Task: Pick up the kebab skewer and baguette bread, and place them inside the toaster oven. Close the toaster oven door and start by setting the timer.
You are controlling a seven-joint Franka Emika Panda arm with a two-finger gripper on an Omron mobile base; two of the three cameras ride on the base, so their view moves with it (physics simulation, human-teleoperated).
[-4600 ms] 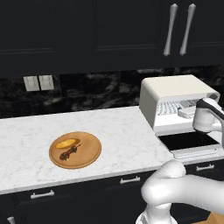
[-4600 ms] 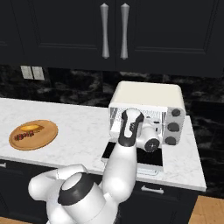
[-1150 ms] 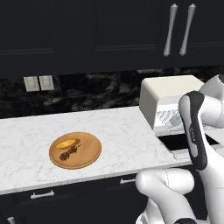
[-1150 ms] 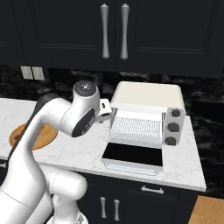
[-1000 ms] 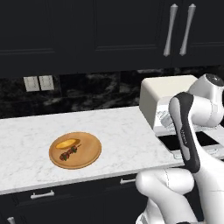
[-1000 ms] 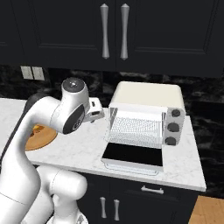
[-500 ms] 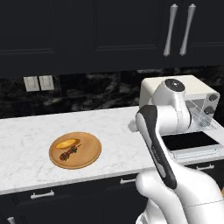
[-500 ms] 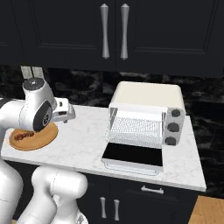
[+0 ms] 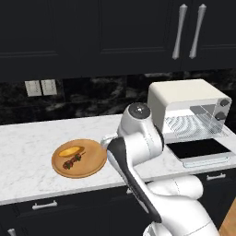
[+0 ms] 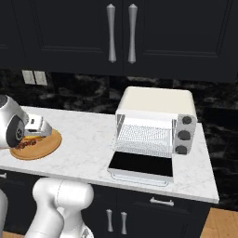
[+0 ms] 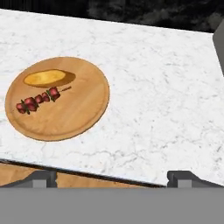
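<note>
A round wooden board [image 11: 83, 109] lies on the white marble counter. On it rest the golden baguette bread [image 11: 45, 78] and, just in front, the kebab skewer [image 11: 38, 100] with dark red chunks. The same baguette bread [image 9: 71, 150] and kebab skewer [image 9: 73, 161] show in the left base view. My gripper [image 11: 113, 177] hangs open above the counter, right of the board, with nothing between its fingertips [image 11: 43, 178]. The hand [image 9: 109, 139] sits beside the board's right rim. The cream toaster oven [image 10: 155, 104] stands at the right, its door [image 10: 142, 165] folded down flat and the wire rack [image 10: 144, 135] bare.
Dark knobs [image 10: 184, 135] sit on the oven's right face. Black cabinets with silver handles [image 10: 122, 32] hang above, and wall outlets [image 9: 40, 87] are on the dark backsplash. The counter's front edge [image 11: 109, 175] runs just below the board.
The arm has swung left from the toaster oven across the counter to the wooden board. The gripper has stayed open; the bread and skewer have not moved.
</note>
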